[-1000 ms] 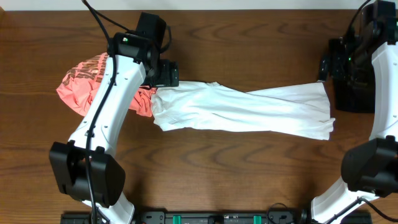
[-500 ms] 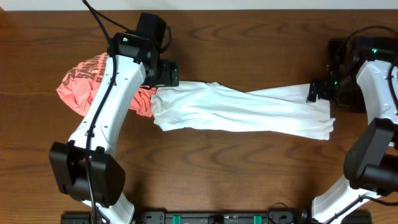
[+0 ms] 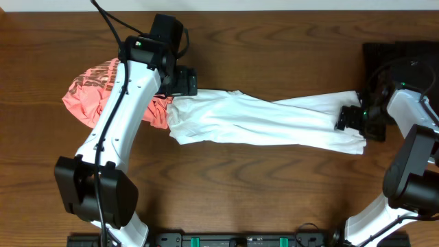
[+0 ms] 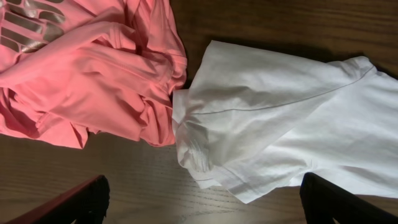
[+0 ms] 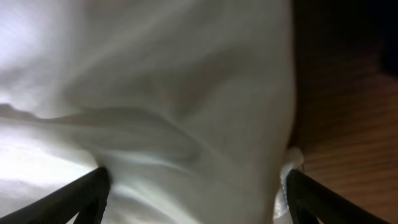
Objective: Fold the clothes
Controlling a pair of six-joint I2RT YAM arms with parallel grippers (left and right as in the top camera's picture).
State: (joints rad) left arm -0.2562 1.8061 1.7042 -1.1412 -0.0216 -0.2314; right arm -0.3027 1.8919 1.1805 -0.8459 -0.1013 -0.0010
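White and twisted, the T-shirt [image 3: 260, 120] lies as a long rumpled band across the middle of the wooden tabletop [image 3: 274, 48]. Its left end touches the coral-pink shirt [image 3: 86, 92], which sits bunched at the left, partly under the left arm. A black garment [image 3: 405, 55] lies at the far right corner, apart from the work. The left tool [image 3: 182, 81] hangs over the T-shirt's left end, just where white meets pink. Its wrist view shows the jaws spread wide with only cloth lying below them, so it has hold of nothing. The right tool [image 3: 353, 118] is at the T-shirt's right end, and its wrist view is filled with white cloth between the widely parted fingers [image 5: 78, 199]: open, straddling the fabric, not pinched on it. One tool at each end reads as a setup for taking both ends and pulling the twist out flat, since a fold cannot be laid on a roped-up shirt. The folding itself looks not yet begun, and the pink shirt is unfolded too.
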